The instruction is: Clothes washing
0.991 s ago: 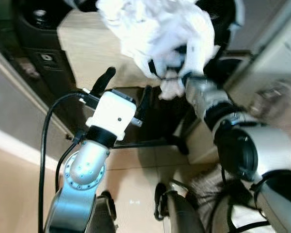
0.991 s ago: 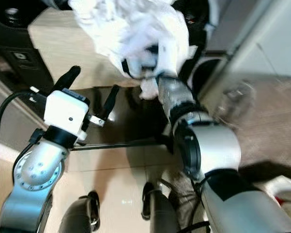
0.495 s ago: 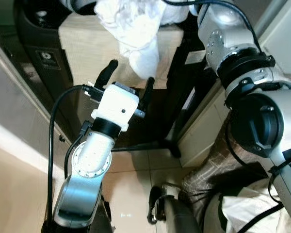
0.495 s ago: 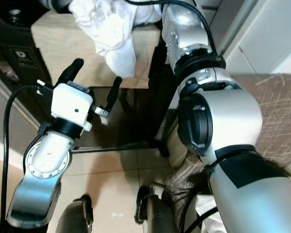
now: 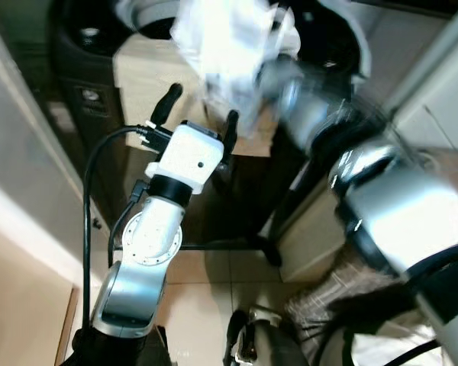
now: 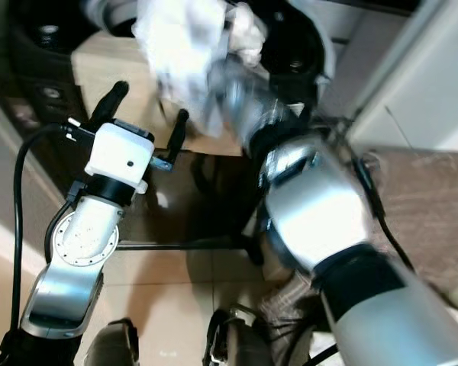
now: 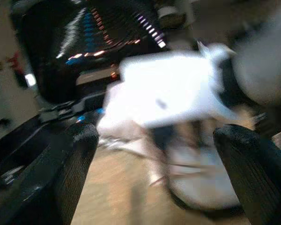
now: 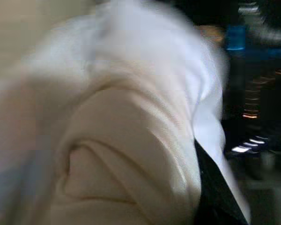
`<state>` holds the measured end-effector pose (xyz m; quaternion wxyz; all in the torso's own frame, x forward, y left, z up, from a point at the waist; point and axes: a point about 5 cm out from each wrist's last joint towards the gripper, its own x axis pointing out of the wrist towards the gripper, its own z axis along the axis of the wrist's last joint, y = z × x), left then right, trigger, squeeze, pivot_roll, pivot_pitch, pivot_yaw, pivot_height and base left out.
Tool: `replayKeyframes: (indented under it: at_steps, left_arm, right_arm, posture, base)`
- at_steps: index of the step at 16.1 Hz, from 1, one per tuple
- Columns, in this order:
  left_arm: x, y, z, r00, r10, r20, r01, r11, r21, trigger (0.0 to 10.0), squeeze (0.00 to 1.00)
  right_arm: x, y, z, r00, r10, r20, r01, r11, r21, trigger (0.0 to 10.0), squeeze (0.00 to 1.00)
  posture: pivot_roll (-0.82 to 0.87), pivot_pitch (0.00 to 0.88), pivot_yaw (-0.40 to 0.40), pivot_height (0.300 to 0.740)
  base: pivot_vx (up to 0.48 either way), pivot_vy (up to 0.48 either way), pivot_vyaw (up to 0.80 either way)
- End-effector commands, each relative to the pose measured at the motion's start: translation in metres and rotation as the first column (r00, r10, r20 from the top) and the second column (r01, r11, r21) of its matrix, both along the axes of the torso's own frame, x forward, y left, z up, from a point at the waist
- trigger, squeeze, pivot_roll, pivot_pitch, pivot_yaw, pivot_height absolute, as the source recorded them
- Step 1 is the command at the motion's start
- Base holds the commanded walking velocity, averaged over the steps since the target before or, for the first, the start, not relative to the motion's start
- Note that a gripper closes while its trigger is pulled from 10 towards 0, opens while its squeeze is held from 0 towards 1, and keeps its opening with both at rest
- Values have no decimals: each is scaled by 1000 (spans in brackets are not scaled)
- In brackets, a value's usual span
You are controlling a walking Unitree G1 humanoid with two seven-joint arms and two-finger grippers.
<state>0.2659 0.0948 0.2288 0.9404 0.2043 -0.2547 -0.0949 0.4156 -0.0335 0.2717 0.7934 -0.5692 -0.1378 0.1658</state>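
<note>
A bundle of white clothes (image 5: 221, 38) hangs at the top of the scene, in front of the dark round drum opening (image 5: 332, 30) of a washing machine. My right gripper (image 5: 271, 42) is buried in the bundle and shut on it, and the arm is blurred by motion. In the right wrist view the white clothes (image 8: 122, 140) press close against the camera. My left gripper (image 5: 203, 105) is raised just below the bundle, open, holding nothing. The left wrist view looks between the open left fingers (image 7: 79, 140) at the white clothes (image 7: 168, 93) and the dark drum (image 7: 84, 42).
A beige surface (image 5: 149, 72) lies under the bundle, with a black appliance (image 5: 84, 84) to its left. A black metal frame (image 5: 237, 244) stands on the tiled floor (image 5: 206, 282) below. A pale cabinet panel (image 5: 443, 99) is on the right.
My right arm has swung across with the white clothes and is now motion-blurred, closer to the drum opening. The left gripper stays open and raised. The camera has shifted slightly.
</note>
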Motion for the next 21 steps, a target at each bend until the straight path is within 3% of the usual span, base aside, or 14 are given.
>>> replayKeyframes:
  at_steps: [1,2,3,4,5,7,9,13,15,19,20,21]
  left_arm:
    - [-2,-3,-1,1000,-8,4,8,1000,-1,10000,0]
    - [-1,-3,-2,1000,-3,4,3,1000,2,10000,0]
    - [-1,-2,-2,1000,-2,4,2,1000,3,10000,0]
    - [-1,-2,-3,1000,-5,3,5,1000,6,10000,0]
    - [0,-3,-3,1000,-12,2,12,1000,7,10000,0]
    - [1,-4,-3,1000,-23,3,23,1000,10,10000,0]
    - [3,-5,-3,1000,-29,4,29,1000,11,10000,0]
    - [6,-6,-3,1000,-23,6,22,1000,18,10000,0]
    - [8,-7,-3,1000,-21,13,20,1000,23,10000,0]
    - [10,-4,-1,1000,-16,20,15,1000,22,10000,0]
    - [10,-5,-1,1000,-23,21,23,999,23,10000,0]
    - [11,-6,-1,999,-26,21,25,999,24,10000,0]
  right_arm:
    - [4,-12,5,998,-42,-40,45,996,74,10000,0]
    - [8,-27,12,969,-27,-245,172,785,595,10000,1000]
    - [10,-34,13,948,15,-317,244,604,759,10000,1000]
    - [13,-45,18,914,153,-375,340,214,916,10000,1000]
    - [13,-50,22,904,224,-364,367,28,930,10000,1000]
    - [13,-47,31,906,260,-335,351,-17,936,10000,1000]
    - [12,-41,46,918,280,-282,296,-7,955,10000,1000]
    - [11,-44,61,929,281,-242,263,-39,964,10000,1000]
    - [11,-53,76,963,196,-186,185,25,982,10000,1000]
    - [3,-60,113,999,39,12,-23,271,962,10000,1000]
    - [3,-68,118,999,40,0,-7,175,985,10000,1000]
    - [4,-71,118,998,54,-10,3,125,992,10000,1000]
  posture:
    - [255,71,-172,740]
    - [255,71,-171,740]
    - [250,71,-163,740]
    - [243,68,-156,740]
    - [237,68,-152,740]
    - [228,64,-144,740]
    - [220,59,-140,740]
    - [213,54,-139,740]
    - [211,50,-137,740]
    - [201,46,-127,740]
    - [194,40,-120,740]
    - [193,37,-119,740]
  base:
    - [0,0,0]
    - [0,0,0]
    - [0,0,0]
    - [0,0,0]
    - [0,0,0]
    - [0,0,0]
    - [0,0,0]
    - [0,0,0]
    - [0,0,0]
    - [0,0,0]
    - [0,0,0]
    - [0,0,0]
